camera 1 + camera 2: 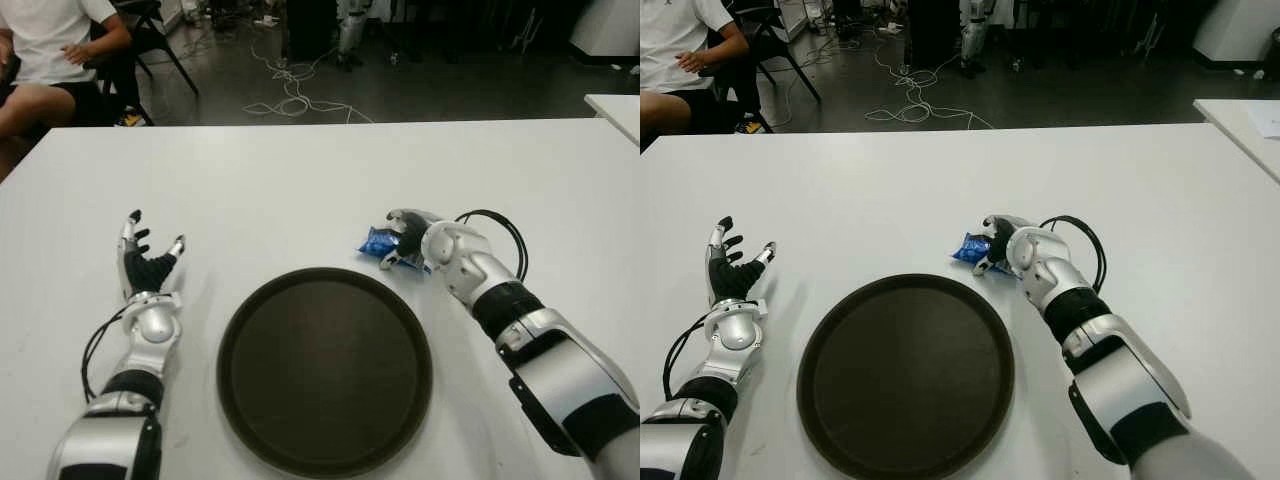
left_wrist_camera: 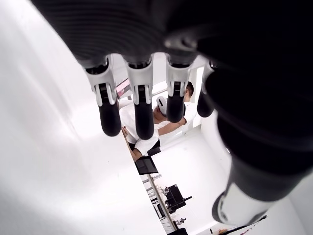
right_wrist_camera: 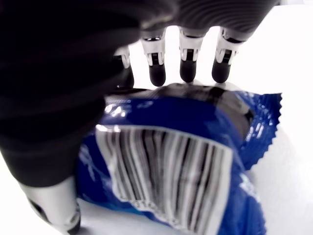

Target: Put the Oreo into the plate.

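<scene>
right hand (image 1: pixel 408 240) curls its fingers (image 3: pixel 188 68) over the blue oreo pack (image 3: pixel 171 166), gripping it.

left hand (image 1: pixel 148 268) spread, right hand (image 1: pixel 410 240) curled

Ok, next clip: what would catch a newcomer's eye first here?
The large round dark brown plate at the near middle of the white table, empty. Just beyond its far right rim, the right hand closes over the crinkly blue Oreo packet. The left hand shows open, left of the plate.
</scene>
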Robot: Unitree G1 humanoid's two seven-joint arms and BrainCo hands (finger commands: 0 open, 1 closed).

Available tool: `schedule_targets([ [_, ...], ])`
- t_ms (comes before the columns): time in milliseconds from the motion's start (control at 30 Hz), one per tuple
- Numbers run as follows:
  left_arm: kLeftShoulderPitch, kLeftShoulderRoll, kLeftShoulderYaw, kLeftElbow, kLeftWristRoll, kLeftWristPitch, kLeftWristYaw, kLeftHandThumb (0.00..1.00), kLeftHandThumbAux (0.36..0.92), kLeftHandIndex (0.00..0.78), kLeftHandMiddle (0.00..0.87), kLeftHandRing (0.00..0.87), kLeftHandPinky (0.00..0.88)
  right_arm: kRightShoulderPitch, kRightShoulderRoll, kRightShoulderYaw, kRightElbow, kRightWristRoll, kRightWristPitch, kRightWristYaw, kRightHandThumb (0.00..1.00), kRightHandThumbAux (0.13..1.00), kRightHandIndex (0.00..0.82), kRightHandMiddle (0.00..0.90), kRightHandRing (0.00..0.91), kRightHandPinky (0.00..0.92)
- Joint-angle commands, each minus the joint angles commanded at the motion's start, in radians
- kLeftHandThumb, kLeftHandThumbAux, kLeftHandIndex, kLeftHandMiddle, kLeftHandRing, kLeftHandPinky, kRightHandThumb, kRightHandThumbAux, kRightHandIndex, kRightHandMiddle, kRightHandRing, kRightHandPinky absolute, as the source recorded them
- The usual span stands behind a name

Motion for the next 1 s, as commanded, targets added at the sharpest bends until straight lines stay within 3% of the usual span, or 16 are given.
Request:
schedule_targets([
  [300, 0.0, 0.0, 0.003, 0.002, -0.005, -0.007, -0.006, 0.272, 0.781, 0.121, 0.122, 0.149, 0.219, -0.004, 0.004, 0.012, 0.008, -0.019, 0.022, -0.024, 0.0, 0.785, 0.071, 0.101, 0.069, 0.0],
  [567, -0.001, 0.003, -0.005, 0.004, 0.01, -0.002, 0.013, 0.239, 0.788, 0.115, 0.115, 0.147, 0.213, 0.015, 0.0, 0.016, 0.009, -0.037, 0.008, -0.14, 0.0, 0.82, 0.114, 0.169, 0.148, 0.067],
  [633, -0.001, 0.003, -0.006, 0.005, 0.011, -0.001, 0.013, 0.225, 0.784, 0.109, 0.113, 0.143, 0.198, 0.021, -0.001, 0.009, 0.026, -0.034, -0.022, -0.198, 0.001, 0.854, 0.243, 0.31, 0.317, 0.304],
  [667, -0.001, 0.004, -0.007, 0.005, 0.012, 0.0, 0.013, 0.22, 0.783, 0.107, 0.112, 0.141, 0.195, 0.023, 0.0, 0.005, 0.035, -0.031, -0.036, -0.224, 0.002, 0.867, 0.286, 0.36, 0.374, 0.379],
  [767, 0.0, 0.004, -0.009, 0.004, 0.014, 0.001, 0.016, 0.216, 0.783, 0.107, 0.112, 0.142, 0.206, 0.022, 0.003, -0.003, 0.055, -0.023, -0.062, -0.266, 0.457, 0.781, 0.376, 0.494, 0.508, 0.532],
  [867, 0.0, 0.004, -0.01, 0.002, 0.014, 0.001, 0.016, 0.22, 0.783, 0.108, 0.113, 0.146, 0.221, 0.021, 0.009, -0.013, 0.076, -0.015, -0.083, -0.313, 0.611, 0.75, 0.408, 0.582, 0.59, 0.613],
  [1000, -0.001, 0.004, -0.008, 0.001, 0.011, 0.002, 0.012, 0.232, 0.787, 0.113, 0.115, 0.148, 0.213, 0.019, 0.015, -0.025, 0.102, -0.003, -0.109, -0.363, 0.668, 0.738, 0.422, 0.643, 0.641, 0.645],
])
